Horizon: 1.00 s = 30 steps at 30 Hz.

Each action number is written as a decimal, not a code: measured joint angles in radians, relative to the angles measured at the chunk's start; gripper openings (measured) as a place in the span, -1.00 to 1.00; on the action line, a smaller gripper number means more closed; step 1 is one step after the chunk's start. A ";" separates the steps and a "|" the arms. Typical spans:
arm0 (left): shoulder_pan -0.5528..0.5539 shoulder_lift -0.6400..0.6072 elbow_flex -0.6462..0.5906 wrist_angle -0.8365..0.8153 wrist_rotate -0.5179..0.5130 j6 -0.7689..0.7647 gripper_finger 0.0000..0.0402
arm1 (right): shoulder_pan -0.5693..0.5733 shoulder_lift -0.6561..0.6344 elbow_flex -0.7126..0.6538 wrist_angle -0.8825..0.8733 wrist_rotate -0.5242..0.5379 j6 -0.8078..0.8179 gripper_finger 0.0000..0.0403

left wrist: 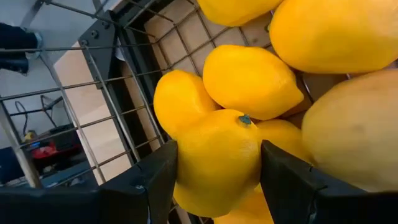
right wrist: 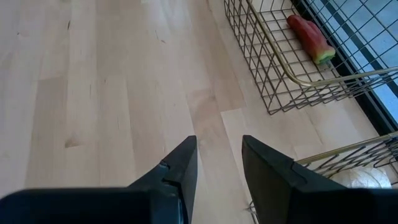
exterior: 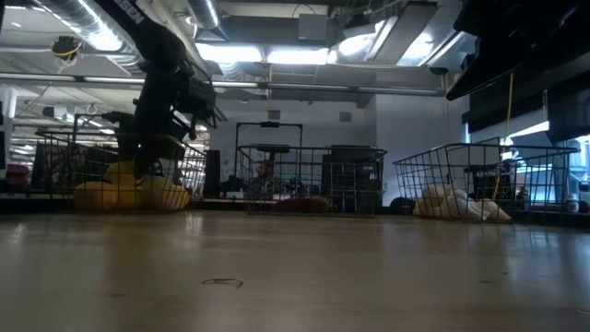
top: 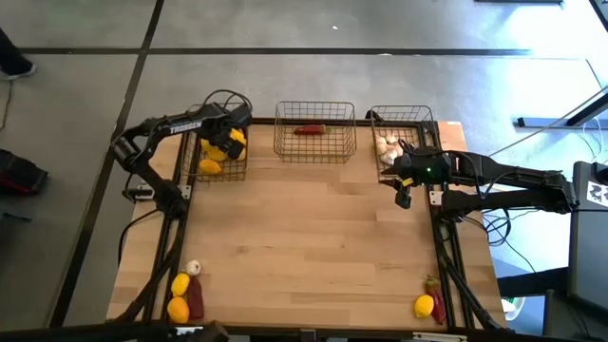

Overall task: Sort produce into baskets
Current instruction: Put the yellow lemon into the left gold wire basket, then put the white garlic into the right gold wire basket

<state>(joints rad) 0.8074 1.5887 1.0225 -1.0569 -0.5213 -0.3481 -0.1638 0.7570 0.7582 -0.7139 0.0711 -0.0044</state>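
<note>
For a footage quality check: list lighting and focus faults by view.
Low view: ceiling lights glare, the baskets and arms stand backlit and dark. Left wrist view: the lemon between the left gripper fingers fills part of the frame, slightly soft. High view: bright glare on the floor at the upper right.

White lettering reading "TROSSEN" runs along the left arm (top: pixel 180 126) in the high view. A black-and-white square marker (top: pixel 596 192) sits on the right arm's base; nothing else is legible.
</note>
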 joint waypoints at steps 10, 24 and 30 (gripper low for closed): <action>-0.009 0.010 0.000 -0.009 -0.037 0.019 0.28 | 0.000 0.000 0.000 0.000 0.000 0.000 -0.38; -0.013 -0.042 0.000 -0.037 -0.019 0.004 0.47 | 0.000 0.000 0.000 0.002 0.000 0.000 -0.38; -0.037 -0.130 0.000 -0.036 0.038 0.005 0.47 | 0.000 0.000 0.000 0.002 0.000 0.000 -0.38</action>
<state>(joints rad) 0.7707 1.4587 1.0225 -1.0928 -0.4838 -0.3427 -0.1637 0.7570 0.7582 -0.7124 0.0710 -0.0044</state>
